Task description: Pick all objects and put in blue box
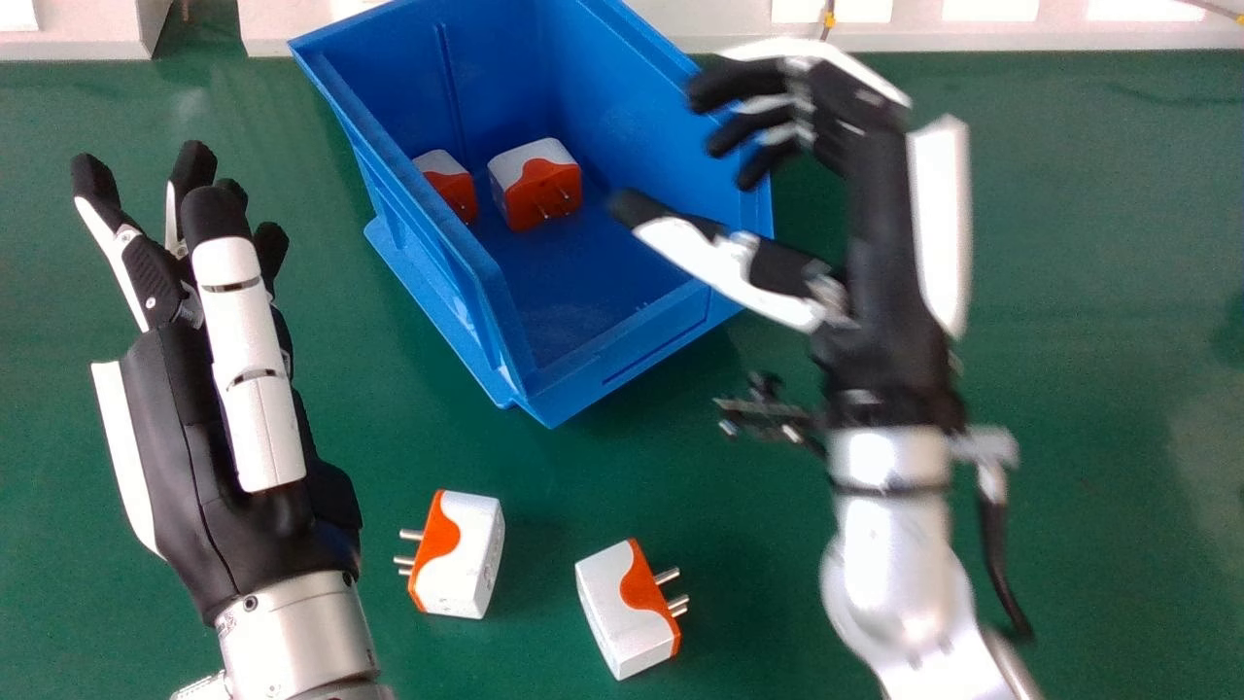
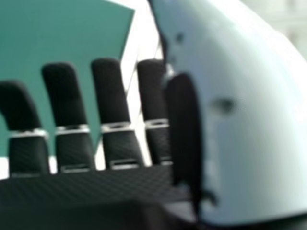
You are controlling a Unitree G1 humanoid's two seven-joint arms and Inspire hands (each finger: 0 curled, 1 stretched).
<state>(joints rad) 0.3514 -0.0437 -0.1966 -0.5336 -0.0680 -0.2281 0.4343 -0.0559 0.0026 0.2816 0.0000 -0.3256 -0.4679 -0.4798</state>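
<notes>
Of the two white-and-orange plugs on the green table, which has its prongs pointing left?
The left plug, nearer the robot's left hand; the right plug has its facing right.

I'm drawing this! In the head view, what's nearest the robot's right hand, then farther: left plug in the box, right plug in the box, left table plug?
From the right hand:
1. Right box plug, inside the box
2. Left box plug, by the left wall
3. Left table plug, outside
</notes>
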